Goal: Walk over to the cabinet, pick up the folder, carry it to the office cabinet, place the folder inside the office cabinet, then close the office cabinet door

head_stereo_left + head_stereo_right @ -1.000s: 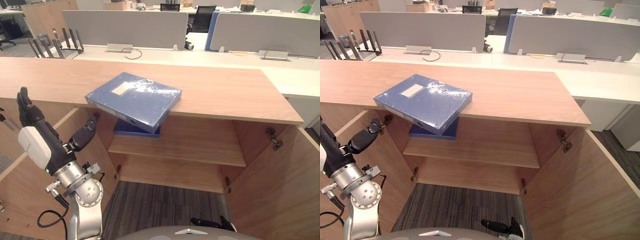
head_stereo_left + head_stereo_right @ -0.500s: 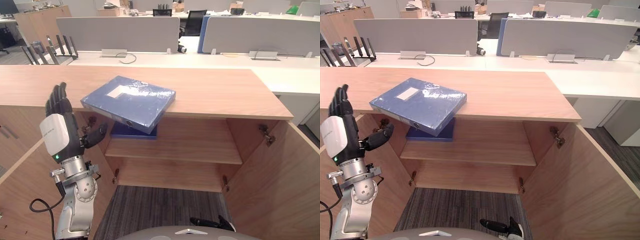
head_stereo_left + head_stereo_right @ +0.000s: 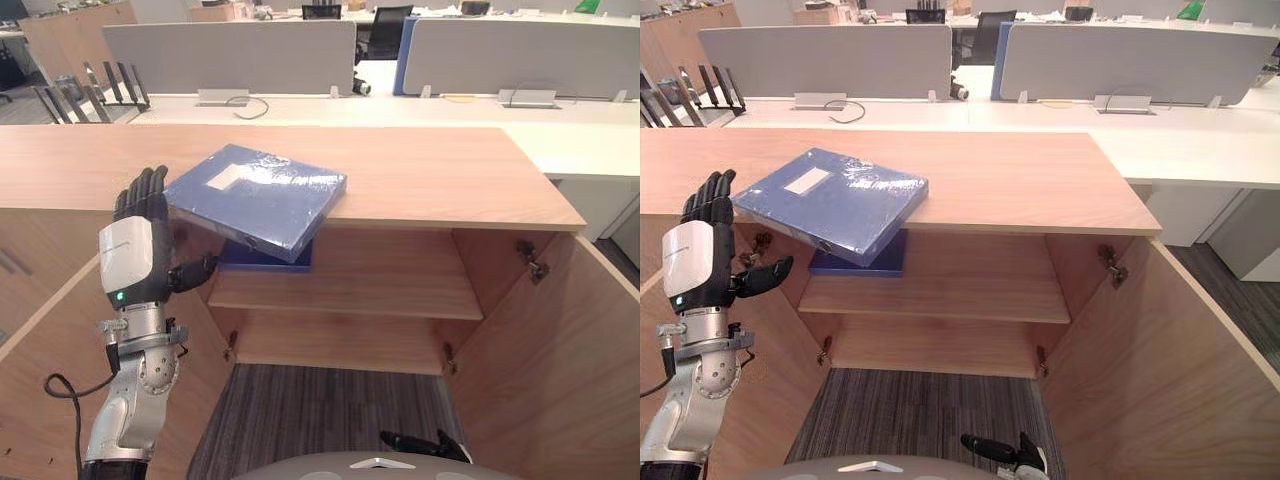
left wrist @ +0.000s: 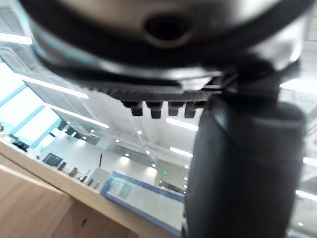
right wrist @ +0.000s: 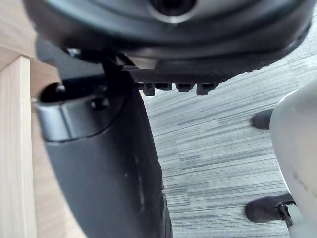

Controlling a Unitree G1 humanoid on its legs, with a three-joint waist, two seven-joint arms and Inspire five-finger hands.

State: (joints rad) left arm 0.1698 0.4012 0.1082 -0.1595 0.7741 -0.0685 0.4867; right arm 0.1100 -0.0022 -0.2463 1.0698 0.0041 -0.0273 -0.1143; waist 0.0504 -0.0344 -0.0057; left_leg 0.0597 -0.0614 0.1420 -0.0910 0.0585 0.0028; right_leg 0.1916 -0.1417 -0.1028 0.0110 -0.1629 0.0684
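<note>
A blue folder [image 3: 262, 194] wrapped in clear film lies on the wooden cabinet top [image 3: 440, 175], one corner overhanging the front edge. My left hand [image 3: 132, 250] is raised upright just left of the folder, back towards me, open with straight fingers and the thumb [image 3: 762, 277] pointing under the overhang. I cannot tell whether the fingertips touch the folder's near left corner. My right hand [image 5: 106, 163] hangs low over the carpet beside a wooden panel, fingers relaxed and holding nothing.
Below the top, the cabinet stands open, with doors swung out at left [image 3: 45, 380] and right [image 3: 565, 370]. A second blue folder [image 3: 268, 256] lies on the inner shelf [image 3: 390, 290]. Desks with grey dividers [image 3: 230, 55] and a black rack [image 3: 100, 85] stand behind.
My left hand has risen and moved in towards the folder's left corner, turning upright. The view has shifted slightly; the folder has stayed put on the top.
</note>
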